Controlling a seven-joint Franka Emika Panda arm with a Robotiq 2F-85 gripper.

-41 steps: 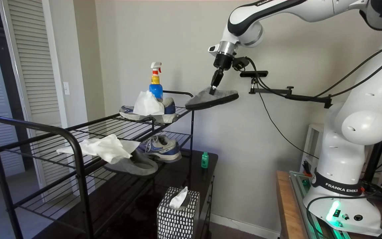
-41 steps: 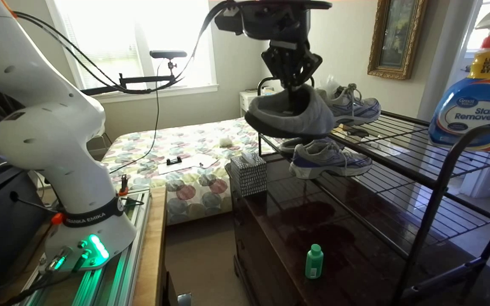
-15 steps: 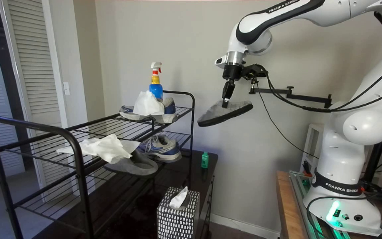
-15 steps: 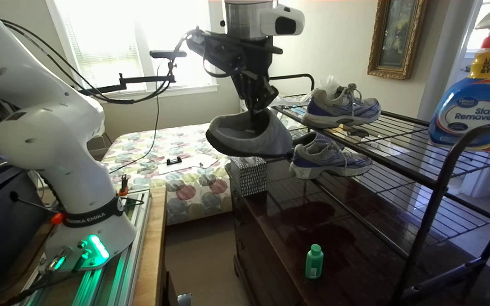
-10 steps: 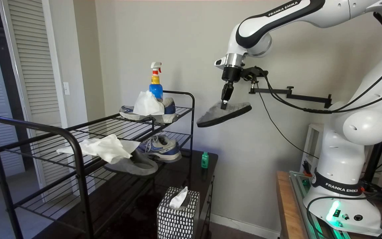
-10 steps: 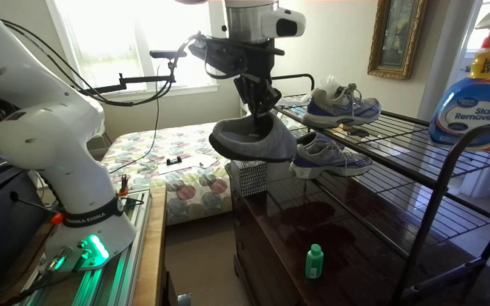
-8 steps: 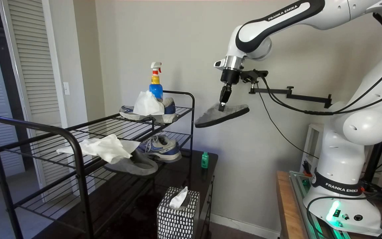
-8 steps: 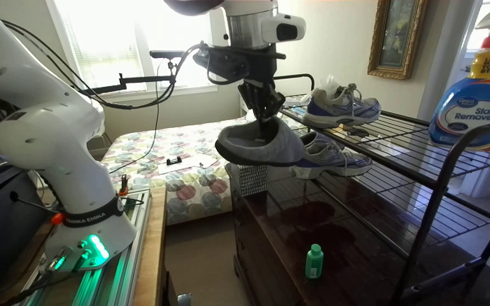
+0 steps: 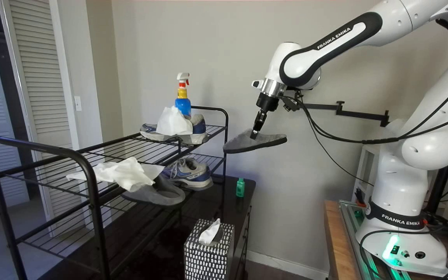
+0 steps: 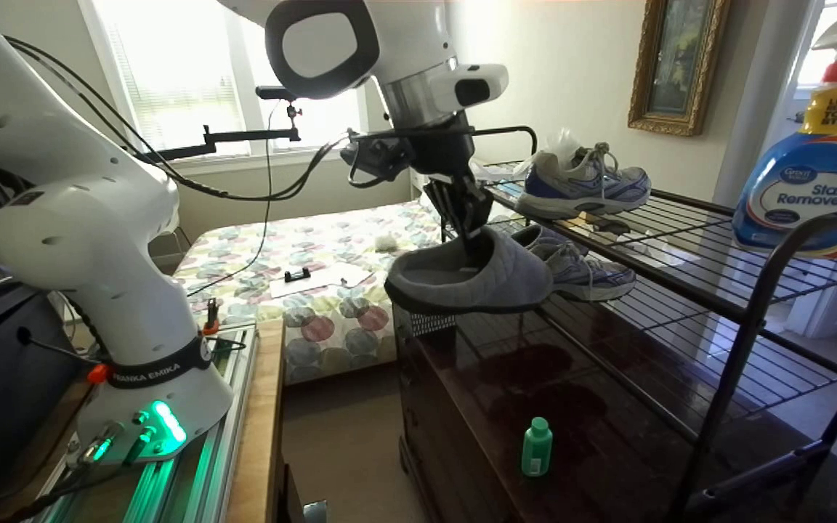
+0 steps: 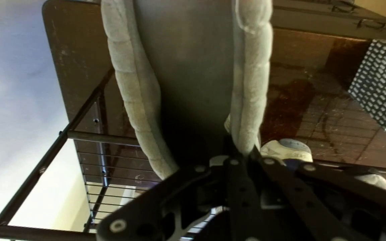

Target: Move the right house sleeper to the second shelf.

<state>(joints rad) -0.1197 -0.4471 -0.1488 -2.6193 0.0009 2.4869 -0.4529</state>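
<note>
Slipper held in fingers; sneaker, other slipper on lower shelf

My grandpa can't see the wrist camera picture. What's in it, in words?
A gray slipper, its opening toward us, pinched at one edge by the black pincer at the bottom. Behind it are a dark metal rack at lower left, a shiny brown dresser and a patterned box at right.

In an exterior view: along the dark brown wooden desk to its far edge, beige wall behind. In an exterior view: from near that edge, facing the circle-patterned bed. Both share the two-tier black metal rack. Wrist view: close-up, down over grey fabric slipper.
</note>
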